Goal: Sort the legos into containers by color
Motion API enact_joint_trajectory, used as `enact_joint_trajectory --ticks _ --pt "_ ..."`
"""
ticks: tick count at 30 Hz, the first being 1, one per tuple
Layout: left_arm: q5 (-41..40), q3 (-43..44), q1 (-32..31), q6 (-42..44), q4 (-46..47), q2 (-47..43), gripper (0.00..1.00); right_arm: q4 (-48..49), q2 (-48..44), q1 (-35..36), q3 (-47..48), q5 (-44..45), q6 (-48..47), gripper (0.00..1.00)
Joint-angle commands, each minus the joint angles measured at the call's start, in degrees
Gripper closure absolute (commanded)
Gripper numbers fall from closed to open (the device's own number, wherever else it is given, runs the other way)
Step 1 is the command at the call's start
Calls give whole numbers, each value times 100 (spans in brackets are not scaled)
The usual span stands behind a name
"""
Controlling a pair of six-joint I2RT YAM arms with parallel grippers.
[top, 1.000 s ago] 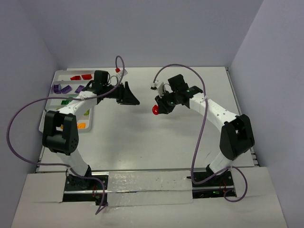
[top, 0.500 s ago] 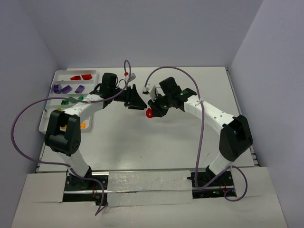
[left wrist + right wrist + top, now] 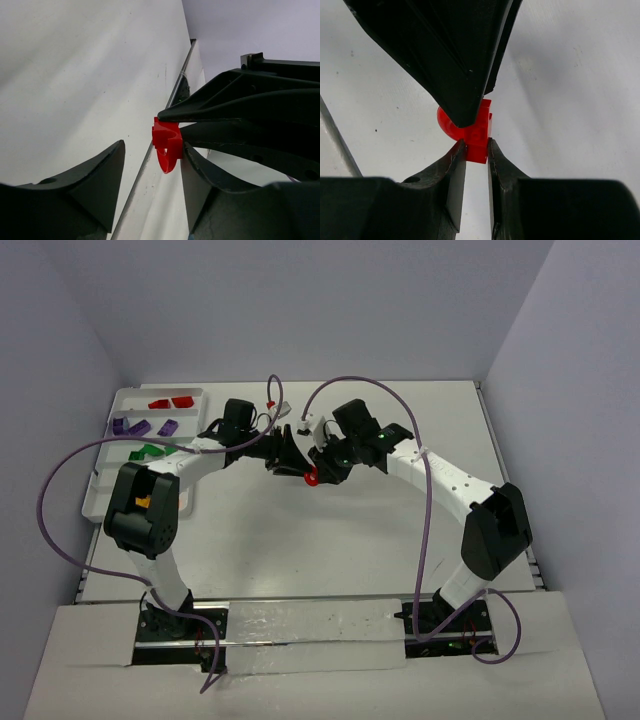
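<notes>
A small red lego point(image 3: 311, 478) with a curved arch hangs above the middle of the table, and my right gripper point(image 3: 325, 465) is shut on its square end point(image 3: 477, 137). The right gripper point(image 3: 476, 145) pinches that end between both fingertips. My left gripper point(image 3: 290, 455) meets it from the left and stands open around the lego point(image 3: 167, 145). In the left wrist view one finger point(image 3: 200, 185) touches the piece, while the other finger point(image 3: 95, 185) stays well clear of it. The containers are compartments of a white tray point(image 3: 125, 393) at the far left.
The tray holds red legos point(image 3: 170, 401), purple legos point(image 3: 140, 426) and green legos point(image 3: 150, 451) in separate compartments. Purple cables loop over both arms. A raised table rim point(image 3: 487, 440) runs down the right side.
The left gripper has swung right and the right gripper left with the red lego, so they now meet. The left jaws have narrowed around the lego.
</notes>
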Motion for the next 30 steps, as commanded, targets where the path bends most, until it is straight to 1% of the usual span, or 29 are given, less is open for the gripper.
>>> enact_joint_trajectory --ticks 1,4,6,12,14,15,16,17,18,19,20,22,23,24,25,26,27,29,30 --pt "95 107 -103 -153 197 -51 47 25 -283 101 321 79 22 85" --pt "122 40 -123 -255 308 -73 52 17 -257 151 339 148 -1 85" --pt "144 -23 -123 -332 365 -79 57 9 -238 192 338 218 -32 85" --pt "188 -199 -123 -613 683 -64 82 22 -183 272 373 379 -13 85" --pt "194 -193 -120 -569 638 -54 88 19 -150 283 410 456 18 82" --pt "186 -175 -108 -473 529 -60 93 25 -156 283 427 505 56 77" --pt "179 -156 -89 -376 426 -79 97 25 -175 264 427 562 82 66" --pt "154 -155 -54 -373 422 -80 97 25 -176 263 427 590 100 66" --pt "103 -169 40 -181 294 -130 99 111 -247 213 356 520 164 56" --pt "57 -186 129 -136 217 -162 100 131 -311 161 340 455 227 49" --pt "21 -197 322 -16 83 -215 100 217 -405 55 280 395 274 38" --pt "-101 -159 643 312 -173 -245 100 301 -511 -127 212 171 389 23" --pt "-217 -48 912 589 -488 -234 100 319 -581 -254 202 33 443 13" --pt "-306 64 1120 689 -745 -206 100 324 -635 -357 193 -15 466 7" --pt "-395 175 1300 831 -962 -177 100 330 -680 -440 184 -80 475 5" --pt "-509 307 1618 1181 -1176 -116 100 333 -759 -507 170 -217 478 4" --pt "-736 546 1876 1520 -1433 -66 100 362 -826 -615 135 -311 490 3" --pt "-1217 1188 2572 1864 -1672 8 100 420 -955 -752 61 -341 543 2" --pt "-1542 1432 2783 2028 -1746 51 100 431 -984 -809 32 -341 559 2"
